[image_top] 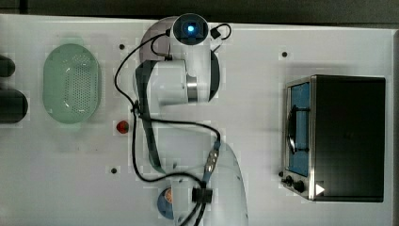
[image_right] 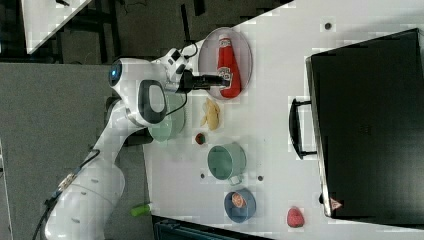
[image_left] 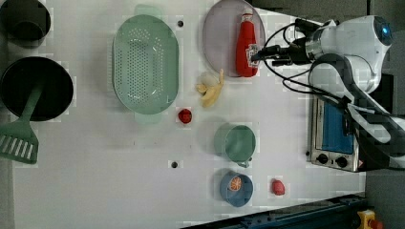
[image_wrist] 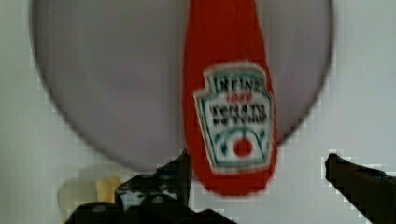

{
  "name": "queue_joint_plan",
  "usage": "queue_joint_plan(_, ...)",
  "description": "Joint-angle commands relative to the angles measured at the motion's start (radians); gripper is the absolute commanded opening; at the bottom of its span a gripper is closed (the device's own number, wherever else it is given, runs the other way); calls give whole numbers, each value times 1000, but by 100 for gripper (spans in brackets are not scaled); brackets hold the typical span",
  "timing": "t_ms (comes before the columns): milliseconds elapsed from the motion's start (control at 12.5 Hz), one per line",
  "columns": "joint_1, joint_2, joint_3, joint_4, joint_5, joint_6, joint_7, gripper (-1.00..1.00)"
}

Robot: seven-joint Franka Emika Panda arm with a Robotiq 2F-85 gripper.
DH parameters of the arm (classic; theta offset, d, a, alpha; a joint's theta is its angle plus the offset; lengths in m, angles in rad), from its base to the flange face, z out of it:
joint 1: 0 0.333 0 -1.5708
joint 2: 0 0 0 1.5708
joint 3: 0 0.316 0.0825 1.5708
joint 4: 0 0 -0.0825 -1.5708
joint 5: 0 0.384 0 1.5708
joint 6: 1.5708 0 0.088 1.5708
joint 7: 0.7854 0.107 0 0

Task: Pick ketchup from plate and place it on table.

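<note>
The ketchup [image_left: 247,47] is a red bottle with a white label, lying flat on the pale lilac plate [image_left: 219,38] at the far edge of the white table [image_left: 95,167]. My gripper [image_left: 255,53] hovers over the bottle's lower half. In the wrist view the ketchup [image_wrist: 229,93] runs across the plate [image_wrist: 116,84], and my gripper [image_wrist: 257,165] is open, its two dark fingers [image_wrist: 180,168] standing wide apart on either side of the bottle's base. The right view shows the gripper [image_right: 220,78] beside the ketchup [image_right: 228,62]. Nothing is held.
A banana [image_left: 211,90] lies just off the plate. A green colander [image_left: 144,62], a small red ball [image_left: 185,115], a teal cup [image_left: 236,142], a blue dish [image_left: 235,188] and a strawberry [image_left: 278,187] sit on the table. A toaster oven [image_left: 334,138] stands to the right of the arm.
</note>
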Motion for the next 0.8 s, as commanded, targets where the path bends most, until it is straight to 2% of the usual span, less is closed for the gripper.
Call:
queue_joint_plan(80, 21, 72, 1, 88, -17, 10, -63, 100)
queue_joint_plan(480, 29, 211, -4, 222, -55, 35, -63, 100)
queue_joint_plan(720, 30, 252, -2, 241, -63, 62, -63, 100)
queue_joint_plan(800, 30, 260, -2, 241, -63, 70, -63, 93)
